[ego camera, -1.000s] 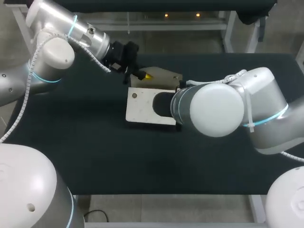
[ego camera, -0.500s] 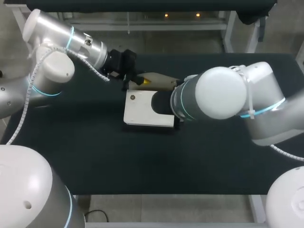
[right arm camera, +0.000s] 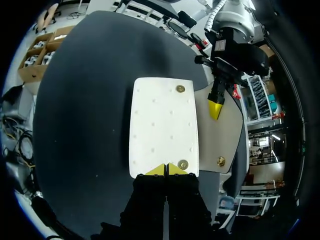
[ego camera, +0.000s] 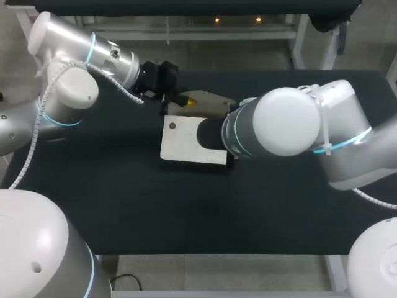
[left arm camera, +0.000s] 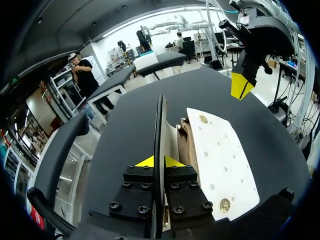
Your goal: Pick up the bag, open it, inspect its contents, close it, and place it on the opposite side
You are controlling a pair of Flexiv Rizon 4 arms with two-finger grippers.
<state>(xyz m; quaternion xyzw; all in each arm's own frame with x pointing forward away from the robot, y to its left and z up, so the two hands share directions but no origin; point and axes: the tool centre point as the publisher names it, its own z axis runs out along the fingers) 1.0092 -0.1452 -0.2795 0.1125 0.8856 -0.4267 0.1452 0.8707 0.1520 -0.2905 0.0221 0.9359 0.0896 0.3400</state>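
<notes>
- Since a second earlier, the right arm (ego camera: 291,133) had swung its bulky elbow toward the far side of the counter (ego camera: 124,198). The bag (ego camera: 183,139) had shifted a little toward the left side.
- Over the same second the tan flap (ego camera: 208,104) had stayed about the same width in the head view. The left gripper (ego camera: 180,100) had drawn back slightly with it.
- The bag was held up above the middle of the dark counter, its white panel facing up. The right arm covered the part of it nearer the right side.
- The white panel carried rows of small dimples and a round brass-coloured stud (right arm camera: 180,88) near one corner, with a second stud (right arm camera: 183,164) at the end nearest the right gripper (right arm camera: 166,170).
- The flap was folded back from the far long edge of the bag and bore a stud of its own (right arm camera: 220,161).
- The left gripper was clamped on the flap. In the left wrist view the flap stood edge-on as a thin dark line between the two yellow tips.
- The right gripper had its yellow tips pressed together at the near short edge of the white panel. Whether they pinched any of the bag could not be told.
- Any print on the bag was too small to make out.
</notes>
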